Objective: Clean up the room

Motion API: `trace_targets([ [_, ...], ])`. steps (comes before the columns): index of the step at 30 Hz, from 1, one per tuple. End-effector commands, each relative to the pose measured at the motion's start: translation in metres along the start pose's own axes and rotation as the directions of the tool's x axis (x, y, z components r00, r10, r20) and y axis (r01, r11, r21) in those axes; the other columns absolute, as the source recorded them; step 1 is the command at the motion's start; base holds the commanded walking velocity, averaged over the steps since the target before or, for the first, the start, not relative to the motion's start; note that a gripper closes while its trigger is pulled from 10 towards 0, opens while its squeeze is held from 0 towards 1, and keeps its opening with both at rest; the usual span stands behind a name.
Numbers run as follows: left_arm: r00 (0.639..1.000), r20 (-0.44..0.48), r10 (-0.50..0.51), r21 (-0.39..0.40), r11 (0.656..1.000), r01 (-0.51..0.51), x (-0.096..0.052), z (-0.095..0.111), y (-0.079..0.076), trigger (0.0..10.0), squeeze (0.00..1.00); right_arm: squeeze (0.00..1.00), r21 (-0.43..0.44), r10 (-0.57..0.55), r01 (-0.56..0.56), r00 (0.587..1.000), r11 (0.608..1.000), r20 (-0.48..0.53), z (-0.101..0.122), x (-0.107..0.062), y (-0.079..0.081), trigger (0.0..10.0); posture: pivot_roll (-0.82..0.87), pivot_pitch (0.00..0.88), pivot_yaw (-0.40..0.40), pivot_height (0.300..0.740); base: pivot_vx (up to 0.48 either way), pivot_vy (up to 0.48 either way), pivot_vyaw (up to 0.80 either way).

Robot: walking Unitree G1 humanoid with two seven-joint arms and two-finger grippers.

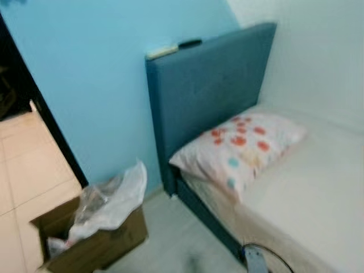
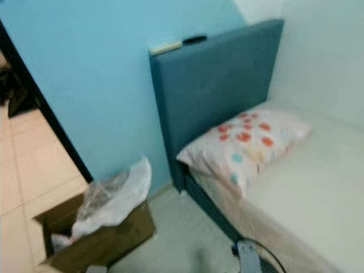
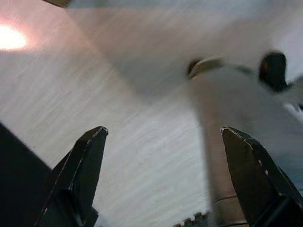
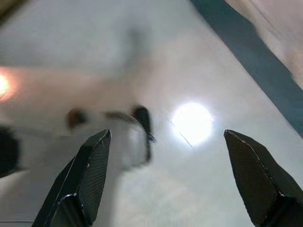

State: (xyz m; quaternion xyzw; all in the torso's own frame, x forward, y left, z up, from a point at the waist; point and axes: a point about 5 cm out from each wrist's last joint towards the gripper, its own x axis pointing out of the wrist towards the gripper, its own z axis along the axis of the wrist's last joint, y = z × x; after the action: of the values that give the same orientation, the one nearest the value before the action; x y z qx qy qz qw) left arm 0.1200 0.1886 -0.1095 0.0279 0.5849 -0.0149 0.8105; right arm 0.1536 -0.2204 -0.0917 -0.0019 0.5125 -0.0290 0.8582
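Cardboard box (image 1: 94, 242) cut off, plastic bag (image 1: 111, 205) blurred inside

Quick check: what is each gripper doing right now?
Left gripper: open, holding nothing, above the floor.
Right gripper: open, holding nothing, above the floor.

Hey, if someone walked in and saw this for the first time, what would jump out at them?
Probably the pillow with orange and teal spots, lying at the head of the bed against the dark blue headboard. Next, the cardboard box on the floor beside the bed, near the light blue wall, with a crumpled clear plastic bag spilling out of its top. Both grippers hang open above the pale floor.
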Motion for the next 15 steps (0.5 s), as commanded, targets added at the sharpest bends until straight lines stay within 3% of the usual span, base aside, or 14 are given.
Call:
trace_targets([
  [1, 0.999, -0.031, -0.009, 0.004, 1.000, 0.009, 0.000, -0.008, -0.001, 10.0, 0.00, 0.00, 0.024, 0.001, -0.001, 1.000, 1.000, -0.021, -0.004, 0.000, 0.005, 10.0, -0.11, 0.000, 0.023, 0.726, -0.476, 0.000, -0.80],
  [8, 1.000, -0.012, -0.018, 0.012, 1.000, 0.018, 0.000, 0.000, -0.004, 10.0, 0.00, 0.00, 0.050, -0.016, 0.016, 1.000, 0.999, -0.009, 0.003, 0.001, 0.002, 10.0, -0.12, 0.000, 0.034, 0.726, -0.456, 0.000, -0.80],
  [13, 0.998, 0.057, -0.038, 0.001, 0.999, 0.038, 0.001, 0.020, -0.006, 10.0, 0.00, 0.00, 0.051, -0.029, 0.028, 1.000, 0.998, 0.007, 0.012, 0.002, 0.001, 10.0, -0.13, 0.000, 0.048, 0.726, 0.000, 0.000, -0.80],
  [15, 0.995, 0.091, -0.041, 0.001, 0.999, 0.041, 0.001, 0.030, -0.006, 10.0, 0.00, 0.00, 0.039, -0.032, 0.031, 0.999, 0.999, 0.015, 0.015, 0.002, 0.002, 10.0, -0.13, 0.000, 0.043, 0.726, 0.000, 0.000, 0.00],
])
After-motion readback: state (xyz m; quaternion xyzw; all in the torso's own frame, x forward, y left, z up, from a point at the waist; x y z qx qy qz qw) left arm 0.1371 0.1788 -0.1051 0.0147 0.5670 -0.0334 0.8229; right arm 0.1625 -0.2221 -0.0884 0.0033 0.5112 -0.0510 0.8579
